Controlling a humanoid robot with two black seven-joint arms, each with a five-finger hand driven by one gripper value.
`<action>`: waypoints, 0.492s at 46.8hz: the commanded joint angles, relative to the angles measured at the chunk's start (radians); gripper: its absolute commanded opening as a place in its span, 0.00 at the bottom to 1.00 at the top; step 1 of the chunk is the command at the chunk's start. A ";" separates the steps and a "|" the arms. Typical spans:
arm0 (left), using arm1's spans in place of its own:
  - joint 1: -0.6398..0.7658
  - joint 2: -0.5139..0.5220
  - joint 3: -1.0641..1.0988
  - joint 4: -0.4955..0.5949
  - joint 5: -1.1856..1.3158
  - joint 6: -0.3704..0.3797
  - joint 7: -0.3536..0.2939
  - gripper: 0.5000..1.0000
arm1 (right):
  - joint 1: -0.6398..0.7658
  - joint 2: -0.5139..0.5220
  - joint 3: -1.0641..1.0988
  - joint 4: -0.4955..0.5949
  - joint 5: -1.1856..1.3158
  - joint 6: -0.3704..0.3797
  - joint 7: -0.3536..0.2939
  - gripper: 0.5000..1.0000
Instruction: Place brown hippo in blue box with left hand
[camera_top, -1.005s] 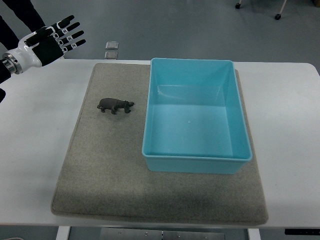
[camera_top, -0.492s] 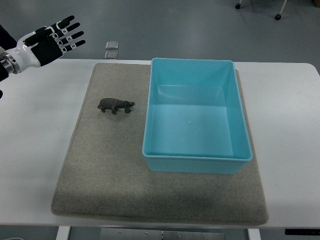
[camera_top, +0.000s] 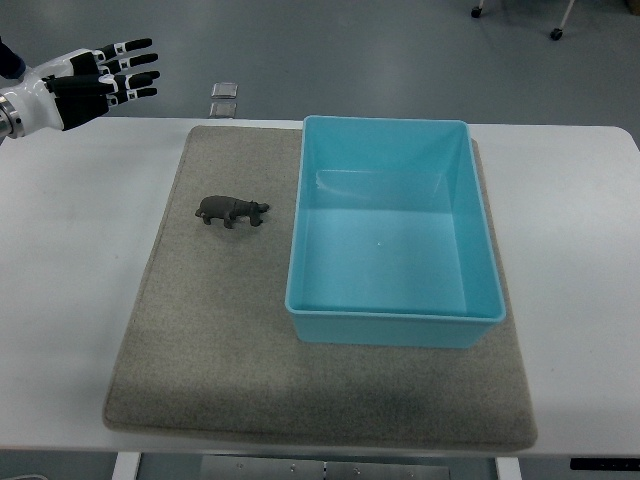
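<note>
The left robot hand (camera_top: 85, 76) is in the upper left of the frame, above the far left corner of the white table (camera_top: 70, 260). Its black fingers (camera_top: 128, 62) are stretched out and spread a little, pointing to the right, and it holds nothing. The arm enters from the left edge.

The brown hippo (camera_top: 231, 211) stands on the grey mat (camera_top: 200, 350), left of the centre of the frame. It is turned sideways, with the head toward the right. It is well apart from the robot hand, lower and more to the right.

The blue box (camera_top: 392, 318) sits on the right part of the same mat, just beside the hippo but not touching it. The box is open on top and I see nothing inside it.

On the floor behind the table, in the upper part of the frame, two small square plates (camera_top: 224, 98) lie one below the other.
</note>
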 joint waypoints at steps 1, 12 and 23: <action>0.001 0.035 -0.007 -0.059 0.125 0.000 -0.052 0.99 | 0.000 0.000 0.000 0.000 0.000 0.000 0.000 0.87; 0.005 0.057 -0.006 -0.176 0.496 0.051 -0.168 0.99 | 0.000 0.000 0.000 0.000 0.000 0.000 0.000 0.87; 0.065 0.060 0.006 -0.308 0.920 0.342 -0.199 0.98 | 0.000 0.000 0.001 0.000 0.000 0.000 0.000 0.87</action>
